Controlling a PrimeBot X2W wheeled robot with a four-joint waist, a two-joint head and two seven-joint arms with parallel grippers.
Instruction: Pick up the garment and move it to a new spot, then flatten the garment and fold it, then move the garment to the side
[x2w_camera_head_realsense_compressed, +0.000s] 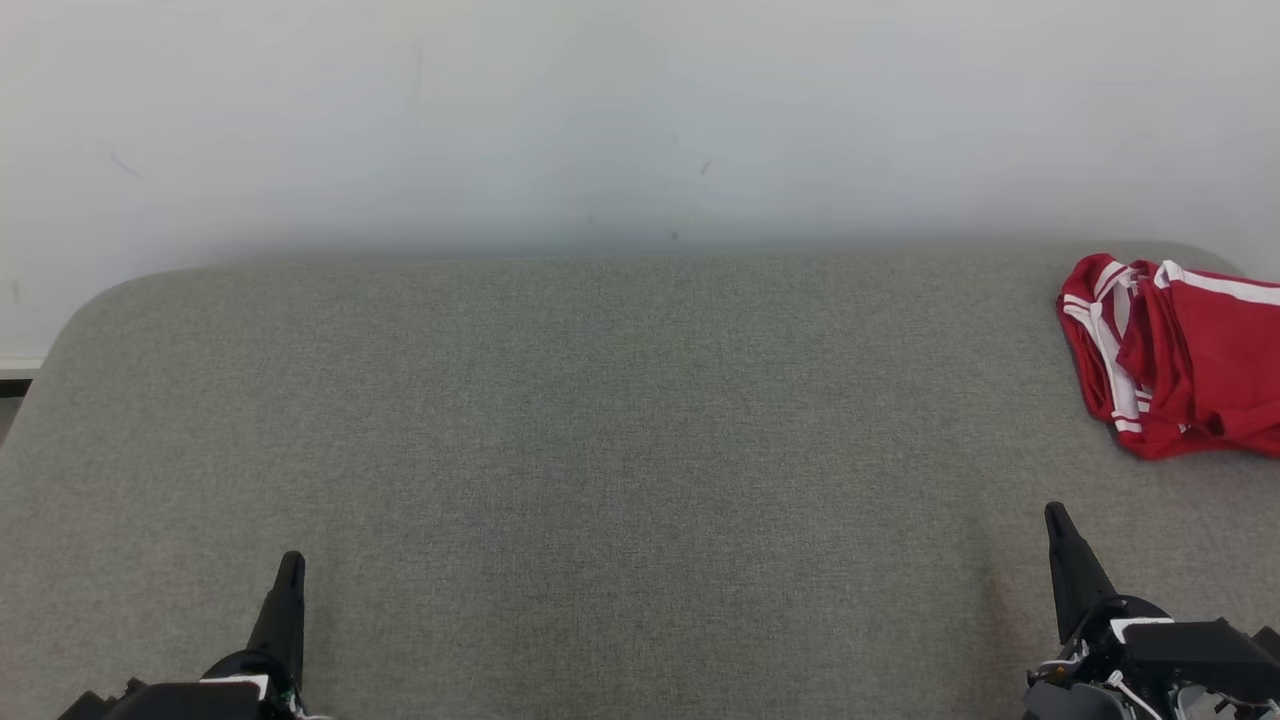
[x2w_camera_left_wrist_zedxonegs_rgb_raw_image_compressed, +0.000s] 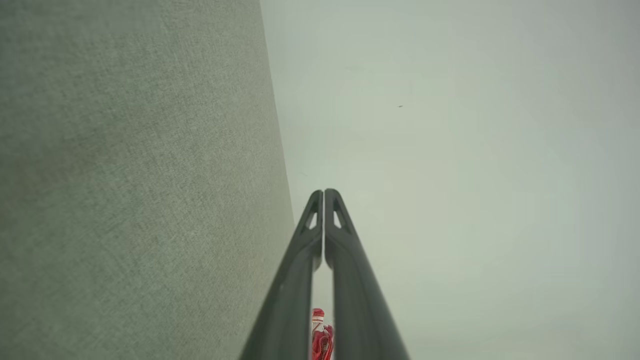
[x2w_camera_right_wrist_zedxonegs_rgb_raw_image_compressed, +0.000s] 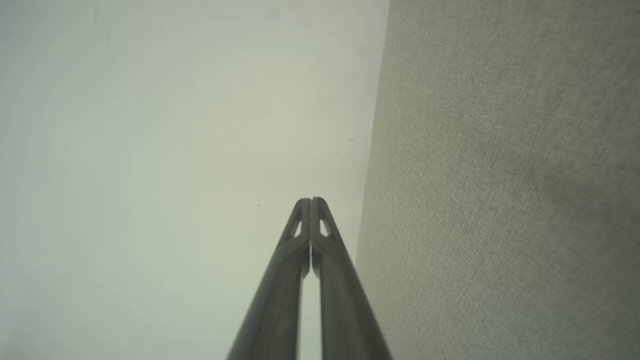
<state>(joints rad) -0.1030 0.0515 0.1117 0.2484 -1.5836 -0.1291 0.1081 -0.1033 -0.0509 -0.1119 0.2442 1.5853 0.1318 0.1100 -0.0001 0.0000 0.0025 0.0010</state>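
My left gripper (x2w_camera_head_realsense_compressed: 291, 558) and right gripper (x2w_camera_head_realsense_compressed: 1055, 512) are both clenched empty, and that folded red white-striped garment (x2w_camera_head_realsense_compressed: 1190, 360) looks light, floppy, maybe slick, so I'd pinch a bunched fold.

Left gripper (x2w_camera_head_realsense_compressed: 290, 562): low, pointing straight forward, jaws pressed tip to tip, empty. Right gripper (x2w_camera_head_realsense_compressed: 1055, 515): same pose, jaws closed, empty.

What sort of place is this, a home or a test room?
Probably a plain indoor test setup rather than a home: a grey fabric-covered surface before a bare pale wall, with a folded red garment lying at its right side.
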